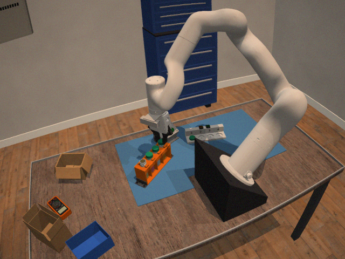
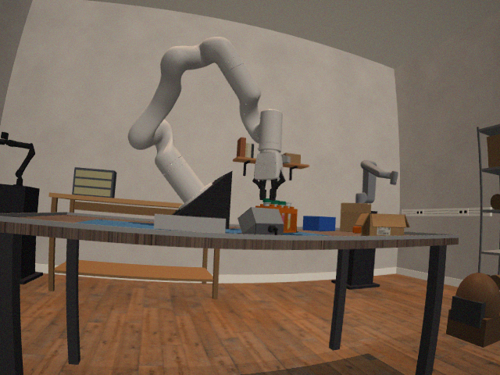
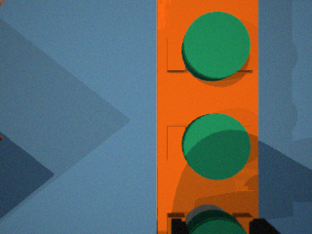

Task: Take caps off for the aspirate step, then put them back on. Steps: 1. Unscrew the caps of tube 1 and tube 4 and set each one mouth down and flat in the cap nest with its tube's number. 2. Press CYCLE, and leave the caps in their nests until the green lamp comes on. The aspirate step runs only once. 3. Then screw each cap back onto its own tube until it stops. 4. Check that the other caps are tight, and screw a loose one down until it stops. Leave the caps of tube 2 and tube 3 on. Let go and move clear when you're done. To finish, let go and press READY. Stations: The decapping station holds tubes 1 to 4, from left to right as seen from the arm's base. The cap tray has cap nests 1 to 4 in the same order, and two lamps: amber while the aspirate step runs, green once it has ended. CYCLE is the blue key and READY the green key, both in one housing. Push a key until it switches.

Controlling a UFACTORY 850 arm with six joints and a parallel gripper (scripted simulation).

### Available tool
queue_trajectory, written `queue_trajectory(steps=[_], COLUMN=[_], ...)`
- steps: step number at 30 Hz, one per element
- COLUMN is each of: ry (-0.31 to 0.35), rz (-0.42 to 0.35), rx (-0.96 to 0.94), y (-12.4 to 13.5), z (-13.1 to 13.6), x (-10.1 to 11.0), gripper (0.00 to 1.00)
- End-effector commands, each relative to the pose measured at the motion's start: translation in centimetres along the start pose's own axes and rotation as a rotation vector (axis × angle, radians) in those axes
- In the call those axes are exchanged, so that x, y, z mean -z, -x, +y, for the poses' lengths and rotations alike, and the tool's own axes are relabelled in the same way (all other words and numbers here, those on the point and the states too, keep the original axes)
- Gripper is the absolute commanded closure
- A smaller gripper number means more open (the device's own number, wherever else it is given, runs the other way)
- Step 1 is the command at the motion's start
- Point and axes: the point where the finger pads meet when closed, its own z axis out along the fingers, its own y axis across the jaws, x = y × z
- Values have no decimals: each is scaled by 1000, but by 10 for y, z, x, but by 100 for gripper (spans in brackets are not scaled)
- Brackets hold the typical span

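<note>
My gripper [image 1: 160,140] [image 2: 267,198] [image 3: 219,228] is shut on the green cap of tube 4 [image 1: 160,143] [image 2: 266,201], at the far end of the orange decapping station [image 1: 141,173] [image 3: 171,102]. This cap sits higher than its neighbours, and a pale tube neck shows below it. Tube 1 [image 1: 142,162] is open at the near end. The cap of tube 2 [image 1: 149,155] [image 3: 216,45] and the cap of tube 3 [image 1: 155,148] [image 3: 216,146] are on. A green cap [image 1: 192,137] lies in nest 1 of the cap tray [image 1: 192,129]. Both lamps look dark.
The key housing [image 1: 174,135] [image 2: 258,221] stands just behind the gripper; its green key [image 1: 172,129] shows, its blue key is hidden. The black arm base [image 1: 211,178] stands right of the station. Cardboard boxes [image 1: 73,171] [image 1: 46,225], a multimeter [image 1: 59,207] and a blue bin [image 1: 89,242] are at left.
</note>
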Motion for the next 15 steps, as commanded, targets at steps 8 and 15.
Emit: queue_trajectory(steps=[8, 15], ry=[2, 2], rz=[0, 0], rx=[-1, -1], y=[0, 0], z=[1, 1], x=[10, 31], gripper=[100, 100])
